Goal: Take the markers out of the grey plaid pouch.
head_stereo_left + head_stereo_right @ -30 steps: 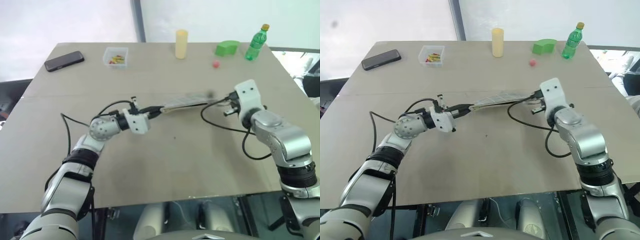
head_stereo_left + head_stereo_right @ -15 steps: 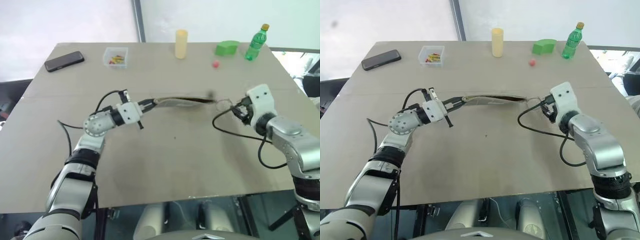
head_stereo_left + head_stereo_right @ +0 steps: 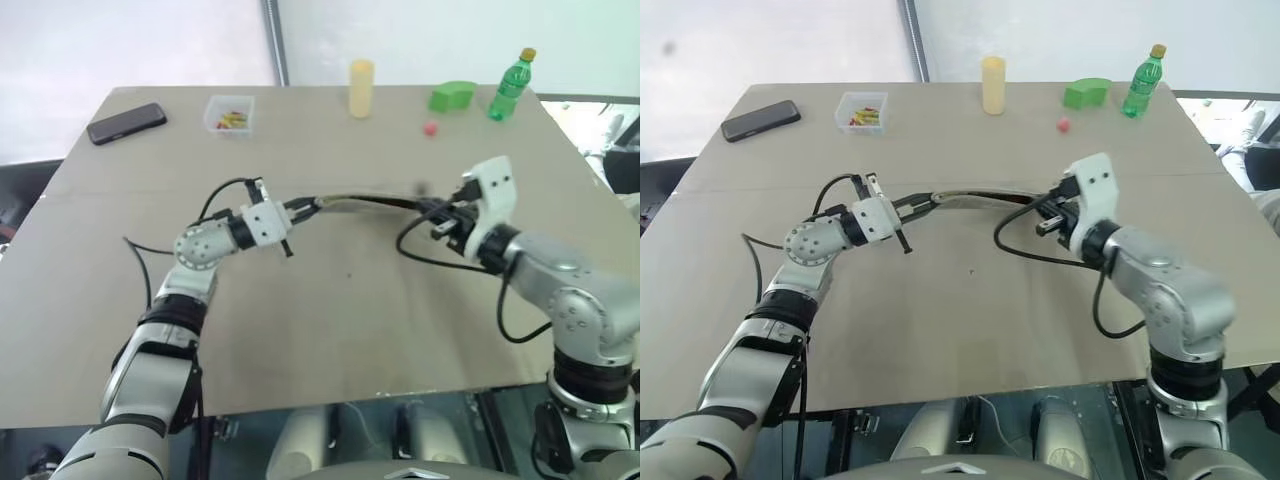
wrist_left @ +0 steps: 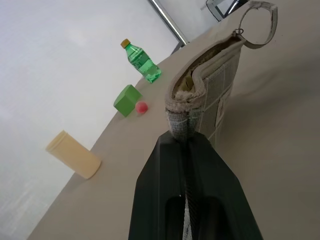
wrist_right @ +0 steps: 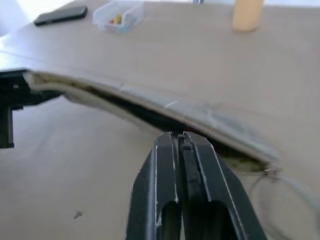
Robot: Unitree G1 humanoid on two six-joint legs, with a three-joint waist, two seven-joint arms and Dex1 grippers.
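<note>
The grey plaid pouch (image 3: 365,201) hangs edge-up above the table's middle, stretched between my two hands. My left gripper (image 3: 300,207) is shut on its left end; the left wrist view shows the black fingers (image 4: 165,165) clamped on the seam of the pouch (image 4: 220,85), whose mouth gapes open, with the ring pull (image 4: 257,25) at the far end. My right gripper (image 3: 432,210) is shut with its tips (image 5: 181,136) against the open lip of the pouch (image 5: 150,97) near the right end. I cannot tell whether cloth is caught between them. The markers are hidden inside.
Along the table's far edge stand a black phone (image 3: 127,122), a clear box of coloured bits (image 3: 231,113), a yellow cylinder (image 3: 362,88), a green block (image 3: 455,96), a red ball (image 3: 431,128) and a green bottle (image 3: 510,84). Black cables loop beside both wrists.
My right gripper let go of the pouch's right end, opened, moved left along the pouch and shut again at its lip. The left hand kept its grip and hardly moved.
</note>
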